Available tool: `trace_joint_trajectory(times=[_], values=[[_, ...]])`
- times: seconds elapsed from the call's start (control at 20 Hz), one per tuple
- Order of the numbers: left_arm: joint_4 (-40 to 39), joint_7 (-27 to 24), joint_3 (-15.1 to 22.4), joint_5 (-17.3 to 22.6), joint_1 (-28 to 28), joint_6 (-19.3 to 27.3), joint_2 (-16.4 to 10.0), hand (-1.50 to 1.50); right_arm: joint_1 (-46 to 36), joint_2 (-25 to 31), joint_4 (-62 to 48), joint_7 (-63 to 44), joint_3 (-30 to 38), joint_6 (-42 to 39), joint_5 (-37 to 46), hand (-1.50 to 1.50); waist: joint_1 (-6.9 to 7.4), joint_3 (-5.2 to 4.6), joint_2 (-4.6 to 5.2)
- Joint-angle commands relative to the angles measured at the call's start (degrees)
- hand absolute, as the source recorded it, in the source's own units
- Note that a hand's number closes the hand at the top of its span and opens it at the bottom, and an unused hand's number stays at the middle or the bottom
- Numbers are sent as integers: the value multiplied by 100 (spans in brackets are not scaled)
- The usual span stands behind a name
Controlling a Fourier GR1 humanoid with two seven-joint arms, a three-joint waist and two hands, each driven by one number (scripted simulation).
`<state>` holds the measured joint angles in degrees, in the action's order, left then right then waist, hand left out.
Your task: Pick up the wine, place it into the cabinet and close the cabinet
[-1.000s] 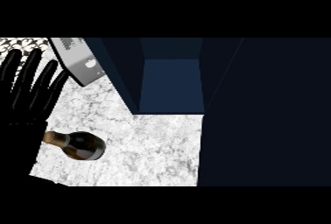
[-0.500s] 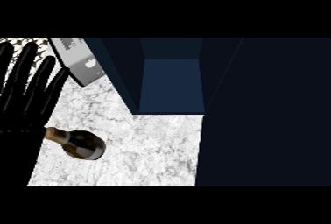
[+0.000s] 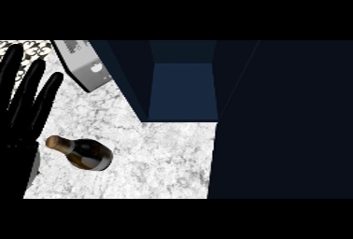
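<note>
While the left hand (image 3: 22,114) shows at the view's left edge, its black fingers are straight and spread, pointing toward the far side of the desk (image 3: 162,156), and it holds nothing. The wine (image 3: 84,154) is on the marbled desk, just right of that hand, with its gold-capped neck toward the hand and its dark body toward the view's lower right. From this steep angle I cannot tell whether the bottle stands upright or lies on its side, nor whether the neck touches the hand. The cabinet (image 3: 183,91) is open, dark blue inside, at the far middle of the desk and well apart from the wine. A broad dark panel (image 3: 289,121), probably its door, fills the right side. A grey box (image 3: 88,70) sits tilted at the far left, beside the cabinet.
</note>
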<state>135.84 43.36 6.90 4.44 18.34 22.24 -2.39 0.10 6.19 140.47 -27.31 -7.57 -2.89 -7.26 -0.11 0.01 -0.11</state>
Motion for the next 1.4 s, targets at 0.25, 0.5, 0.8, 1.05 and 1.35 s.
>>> trace_joint_trajectory(times=[0.25,0.5,0.8,1.05,1.35], values=[[107,227,-850,467,-400,-57,-236,-150,-356,-76,221,-270,130,107,-168,-150,23,-1,3],[-248,-561,-1008,496,-903,-411,-209,-150,34,-195,482,-312,-212,3,-2,-150,3,-2,2],[-953,-1296,-1995,1113,-1287,-987,-465,-150,-545,-350,363,-554,-334,382,365,-150,26,-8,5],[-1336,-1668,-2535,1527,-1560,-1322,-601,-150,-636,-203,371,-655,-173,208,132,-150,28,-6,5],[-2377,-2574,-2535,1526,-1924,-1912,-469,-150,-685,-80,503,-849,144,189,-121,-150,11,-5,9]])
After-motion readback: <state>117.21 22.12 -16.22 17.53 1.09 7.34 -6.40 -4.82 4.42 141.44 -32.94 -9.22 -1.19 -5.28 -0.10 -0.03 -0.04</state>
